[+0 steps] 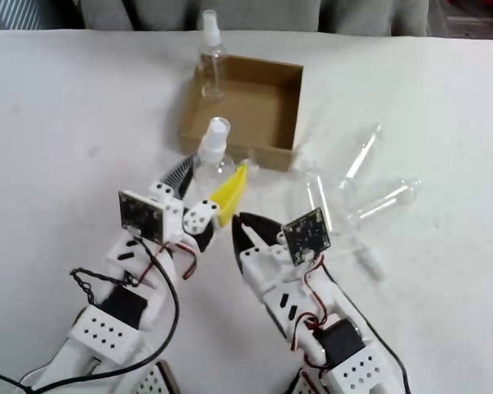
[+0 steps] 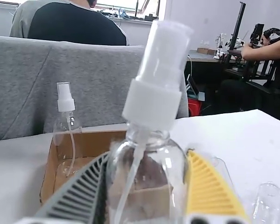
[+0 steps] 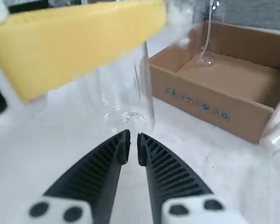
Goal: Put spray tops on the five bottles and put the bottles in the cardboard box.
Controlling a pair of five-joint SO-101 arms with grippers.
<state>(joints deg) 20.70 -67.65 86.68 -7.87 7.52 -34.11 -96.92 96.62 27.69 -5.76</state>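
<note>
My left gripper (image 1: 216, 170), with one grey and one yellow finger, is shut on a clear bottle (image 1: 214, 164) that carries a white spray top (image 1: 214, 138). It stands upright just in front of the cardboard box (image 1: 271, 153). In the left wrist view that bottle (image 2: 147, 177) sits between the grey finger (image 2: 81, 196) and the yellow finger (image 2: 210, 191). A second capped bottle (image 1: 209, 53) stands in the box's far left corner (image 2: 65, 133). My right gripper (image 1: 238, 223) is shut on nothing and rests low on the table, pointing at the held bottle's base (image 3: 126, 102).
Three bare clear bottles (image 1: 361, 156) (image 1: 386, 199) (image 1: 320, 201) lie on the table right of the box. A loose white spray top (image 1: 370, 263) lies nearer the front. The box floor (image 3: 233, 79) is mostly bare. A grey sofa back (image 2: 32, 84) runs behind the table.
</note>
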